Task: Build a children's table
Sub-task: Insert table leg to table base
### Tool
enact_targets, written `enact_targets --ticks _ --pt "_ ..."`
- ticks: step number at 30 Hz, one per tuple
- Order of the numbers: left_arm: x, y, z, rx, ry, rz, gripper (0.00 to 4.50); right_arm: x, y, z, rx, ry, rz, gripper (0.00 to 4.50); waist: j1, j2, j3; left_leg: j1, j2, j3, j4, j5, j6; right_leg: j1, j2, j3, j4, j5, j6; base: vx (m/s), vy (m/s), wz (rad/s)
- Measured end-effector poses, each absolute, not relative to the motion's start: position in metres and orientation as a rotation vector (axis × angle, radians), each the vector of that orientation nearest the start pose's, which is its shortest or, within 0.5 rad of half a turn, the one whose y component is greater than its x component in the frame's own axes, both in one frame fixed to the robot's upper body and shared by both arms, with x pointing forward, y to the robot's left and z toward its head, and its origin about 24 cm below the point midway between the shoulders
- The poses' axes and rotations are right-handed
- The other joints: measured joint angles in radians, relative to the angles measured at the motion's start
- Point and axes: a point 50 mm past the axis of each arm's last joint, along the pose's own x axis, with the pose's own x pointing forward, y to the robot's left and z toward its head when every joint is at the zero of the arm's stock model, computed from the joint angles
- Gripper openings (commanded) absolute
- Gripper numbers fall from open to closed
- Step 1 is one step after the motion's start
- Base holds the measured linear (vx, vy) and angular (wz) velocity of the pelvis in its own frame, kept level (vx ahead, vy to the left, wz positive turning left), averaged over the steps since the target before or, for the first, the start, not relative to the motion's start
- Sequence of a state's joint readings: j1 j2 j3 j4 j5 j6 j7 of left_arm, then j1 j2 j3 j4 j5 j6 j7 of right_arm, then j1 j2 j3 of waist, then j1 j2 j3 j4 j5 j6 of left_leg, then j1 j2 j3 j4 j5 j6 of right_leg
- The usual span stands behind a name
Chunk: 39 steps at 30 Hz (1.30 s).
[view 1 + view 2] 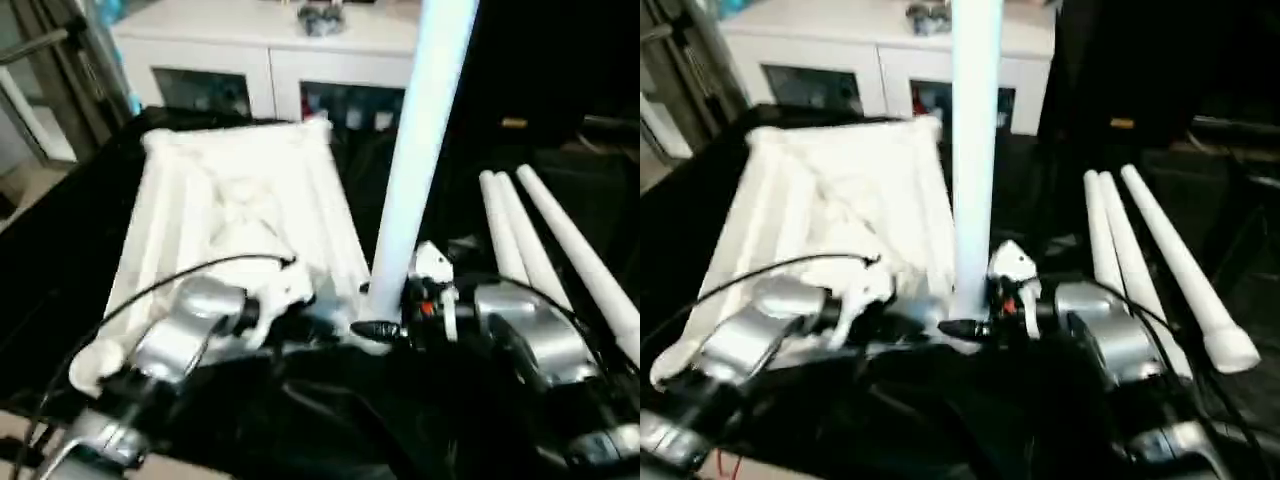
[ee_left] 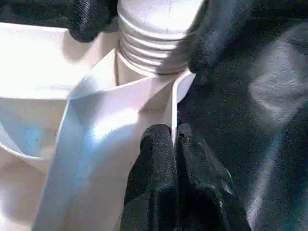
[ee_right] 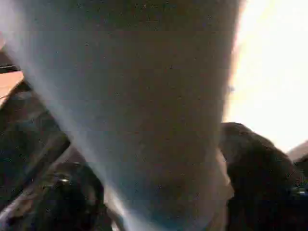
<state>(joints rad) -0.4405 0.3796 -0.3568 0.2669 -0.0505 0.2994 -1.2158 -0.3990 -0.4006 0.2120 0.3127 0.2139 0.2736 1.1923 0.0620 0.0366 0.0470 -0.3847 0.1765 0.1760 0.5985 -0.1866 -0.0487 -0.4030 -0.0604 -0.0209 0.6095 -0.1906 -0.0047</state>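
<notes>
1. The upright leg (image 1: 425, 130) stood with its threaded end at the near corner socket (image 2: 144, 86) of the upside-down tabletop (image 1: 240, 200). Done well, the leg should stay plumb while turned, so the threads seat squarely.
2. The right end effector (image 2: 144, 24) grasped the leg just above the threads, one finger on each side.
3. The left end effector (image 2: 174, 159) was clenched, pinching the tabletop's thin corner rib and steadying it.
4. Three spare legs (image 1: 1140, 260) lay on the black table (image 1: 60, 260) to the right.
</notes>
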Motion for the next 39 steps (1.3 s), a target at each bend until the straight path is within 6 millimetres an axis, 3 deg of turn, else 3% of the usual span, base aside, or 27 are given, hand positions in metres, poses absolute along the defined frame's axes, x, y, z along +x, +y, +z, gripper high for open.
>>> enact_targets --ticks 7,11,17,24,29,30,39 --pt "0.280 0.111 0.049 0.321 0.475 -1.446 0.00 0.283 -0.139 0.052 -0.103 0.389 1.322 2.81 -0.001 0.000 0.000 0.000 0.000 0.000 0.000 0.000 0.000 0.000 0.000 0.000 0.000 0.000 0.000 0.000 0.000 0.00" --pt "0.282 0.108 0.047 0.314 0.472 -1.419 0.00 0.282 -0.136 0.051 -0.108 0.391 1.296 2.75 0.000 0.000 0.000 0.000 0.000 0.000 0.000 0.000 0.000 0.000 0.000 0.000 0.000 0.000 0.000 0.000 0.000 0.00" --pt "0.297 0.095 0.045 0.296 0.461 -1.283 0.00 0.299 -0.132 0.045 -0.114 0.353 1.057 2.74 -0.010 0.000 -0.001 0.004 -0.001 0.000 0.000 0.000 0.000 0.002 0.000 0.001 0.001 0.000 0.000 0.000 0.000 0.00" --pt "0.322 0.061 0.045 0.239 0.472 -1.026 0.00 0.335 -0.120 0.042 -0.061 0.338 0.598 2.73 -0.032 -0.002 -0.001 0.006 -0.002 0.000 0.000 0.001 -0.001 0.003 0.000 0.003 0.000 -0.003 0.005 0.000 0.000 0.00" --pt "0.326 0.058 0.045 0.248 0.465 -0.982 0.00 0.341 -0.113 0.041 -0.051 0.313 0.517 2.73 -0.032 -0.002 -0.002 0.007 -0.002 0.000 -0.001 0.001 -0.002 0.003 0.000 0.003 0.001 -0.003 0.005 0.000 0.000 0.00" --pt "0.326 0.058 0.045 0.251 0.462 -0.981 0.00 0.342 -0.112 0.041 -0.041 0.305 0.509 3.08 -0.033 -0.002 -0.002 0.007 -0.002 0.000 -0.001 0.001 -0.002 0.003 0.000 0.003 0.001 -0.002 0.005 0.000 0.000 0.00" --pt "0.325 0.062 0.048 0.280 0.435 -1.032 0.00 0.341 -0.110 0.038 0.016 0.300 0.543 3.94 -0.034 -0.001 -0.002 0.004 -0.001 0.000 -0.002 0.001 -0.002 0.001 0.000 0.003 0.001 0.001 -0.001 0.000 0.000 0.00"
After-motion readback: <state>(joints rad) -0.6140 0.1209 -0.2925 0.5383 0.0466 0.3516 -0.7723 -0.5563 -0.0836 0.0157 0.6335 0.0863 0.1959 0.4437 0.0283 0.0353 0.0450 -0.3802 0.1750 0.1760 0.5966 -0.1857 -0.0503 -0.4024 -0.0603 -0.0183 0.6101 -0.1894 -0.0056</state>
